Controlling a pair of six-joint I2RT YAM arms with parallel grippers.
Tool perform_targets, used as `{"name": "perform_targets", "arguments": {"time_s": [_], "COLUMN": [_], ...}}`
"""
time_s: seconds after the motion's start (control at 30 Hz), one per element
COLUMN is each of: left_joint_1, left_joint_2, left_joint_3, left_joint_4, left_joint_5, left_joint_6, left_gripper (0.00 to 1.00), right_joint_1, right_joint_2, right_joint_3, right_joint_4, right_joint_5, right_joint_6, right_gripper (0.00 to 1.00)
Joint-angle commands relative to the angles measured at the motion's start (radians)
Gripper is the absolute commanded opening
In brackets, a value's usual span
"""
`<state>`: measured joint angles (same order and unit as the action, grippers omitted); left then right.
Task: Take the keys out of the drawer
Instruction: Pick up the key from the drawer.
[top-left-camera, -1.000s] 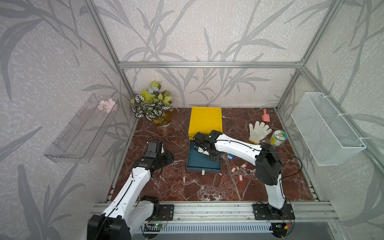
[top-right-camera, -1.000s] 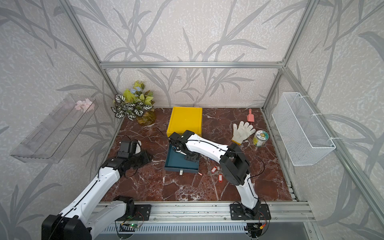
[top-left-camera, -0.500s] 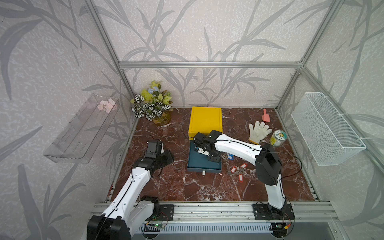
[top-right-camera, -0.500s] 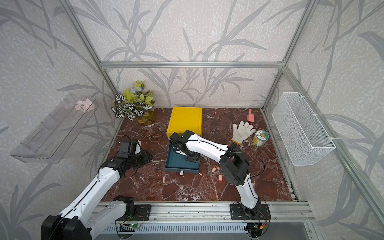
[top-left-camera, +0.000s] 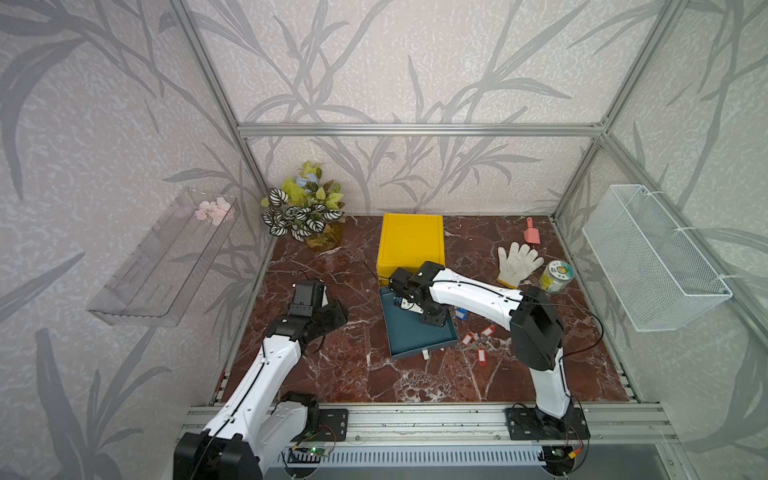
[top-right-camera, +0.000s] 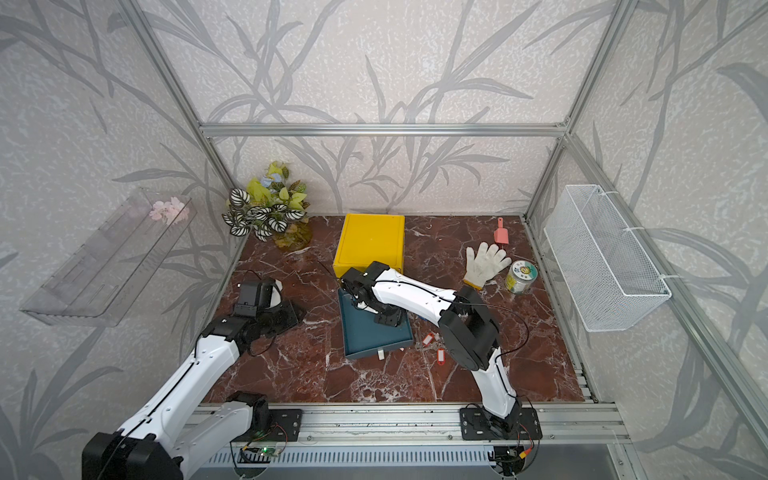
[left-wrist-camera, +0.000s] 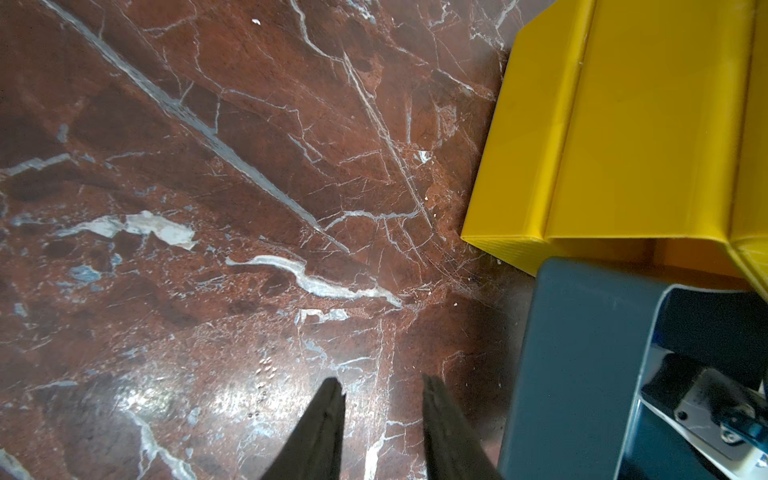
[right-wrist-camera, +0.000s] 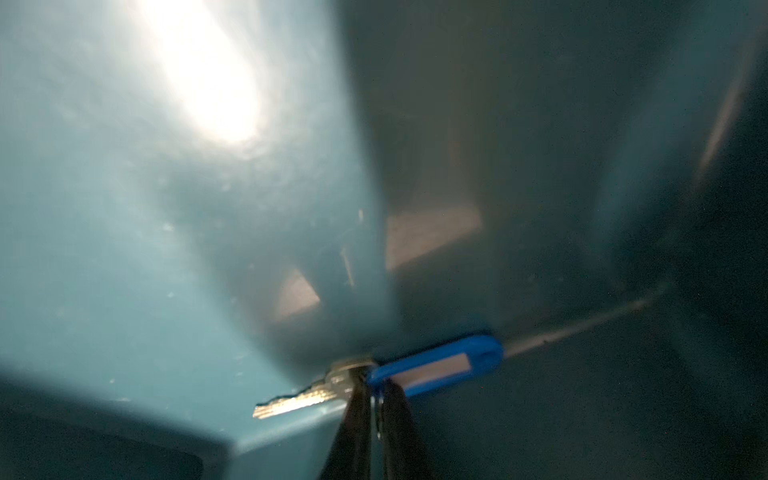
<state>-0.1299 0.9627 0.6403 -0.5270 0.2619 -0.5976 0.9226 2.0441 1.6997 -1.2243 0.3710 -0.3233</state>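
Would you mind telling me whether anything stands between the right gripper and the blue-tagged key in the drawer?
Nothing visible does: the right gripper straddles the blue-tagged key at its ring, inside the drawer.

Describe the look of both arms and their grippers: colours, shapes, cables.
Both the left arm and right arm have smooth white shell links joined by bulky black joint housings, on black base plates bolted to an aluminium rail. Thin black cables loop loosely outside the links. The left gripper and right gripper each end in two slim, dark, tapering fingers. No markings are legible.
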Motion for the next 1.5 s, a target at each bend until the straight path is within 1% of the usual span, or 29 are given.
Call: {"name": "perform_targets", "arguments": {"time_s": [0.0, 0.17, 0.27, 0.37, 0.47, 0.57, 0.63, 0.73, 0.83, 0.93, 1.0, 1.07, 1.23, 1.4, 1.47], "left_joint_1": [-0.002, -0.004, -0.007, -0.015, -0.028, -0.049, -0.061, -0.068, -0.077, -0.104, -0.138, -0.192, -0.352, -0.495, -0.548], "left_joint_2": [-0.013, -0.011, -0.01, -0.012, -0.013, -0.017, -0.031, -0.064, -0.088, -0.12, -0.145, -0.159, -0.182, -0.258, -0.282], "left_joint_3": [-0.004, -0.004, -0.007, -0.019, -0.018, -0.012, -0.008, 0.021, 0.044, 0.048, 0.04, 0.034, -0.025, -0.114, -0.136], "left_joint_4": [0.006, 0.01, 0.022, 0.057, 0.059, 0.067, 0.043, -0.048, -0.127, -0.164, -0.165, -0.164, -0.125, -0.014, 0.007], "left_joint_5": [-0.011, -0.009, 0.011, 0.106, 0.196, 0.272, 0.273, 0.252, 0.291, 0.342, 0.373, 0.369, 0.242, 0.178, 0.144], "left_joint_6": [0.014, 0.013, 0.016, 0.072, 0.101, 0.093, 0.077, 0.048, 0.039, 0.011, -0.021, -0.041, -0.091, -0.192, -0.214], "left_gripper": [0.35, 0.35, 0.35, 0.35, 0.34, 0.33, 0.33, 0.33, 0.33, 0.33, 0.33, 0.33, 0.33, 0.33, 0.34], "right_joint_1": [-0.007, -0.007, -0.006, -0.007, -0.007, -0.007, -0.01, -0.013, -0.015, -0.016, -0.017, -0.016, -0.016, -0.016, -0.016], "right_joint_2": [0.012, 0.012, 0.017, 0.022, 0.027, 0.031, 0.038, 0.052, 0.068, 0.076, 0.081, 0.087, 0.082, 0.077, 0.072], "right_joint_3": [0.004, 0.008, 0.014, 0.02, 0.034, 0.053, 0.072, 0.091, 0.112, 0.126, 0.133, 0.137, 0.126, 0.125, 0.118], "right_joint_4": [-0.037, -0.031, -0.027, -0.024, -0.024, -0.022, -0.023, -0.024, -0.021, -0.011, -0.006, -0.005, 0.017, 0.025, 0.033], "right_joint_5": [0.026, 0.031, 0.032, 0.032, 0.039, 0.044, 0.038, 0.04, 0.039, 0.04, 0.041, 0.045, 0.049, 0.055, 0.053], "right_joint_6": [0.002, 0.0, -0.002, -0.003, 0.001, 0.012, 0.027, 0.045, 0.064, 0.085, 0.097, 0.102, 0.109, 0.118, 0.12], "right_gripper": [0.09, 0.08, 0.07, 0.06, 0.05, 0.05, 0.04, 0.04, 0.03, 0.02, 0.02, 0.02, 0.02, 0.01, 0.02]}}
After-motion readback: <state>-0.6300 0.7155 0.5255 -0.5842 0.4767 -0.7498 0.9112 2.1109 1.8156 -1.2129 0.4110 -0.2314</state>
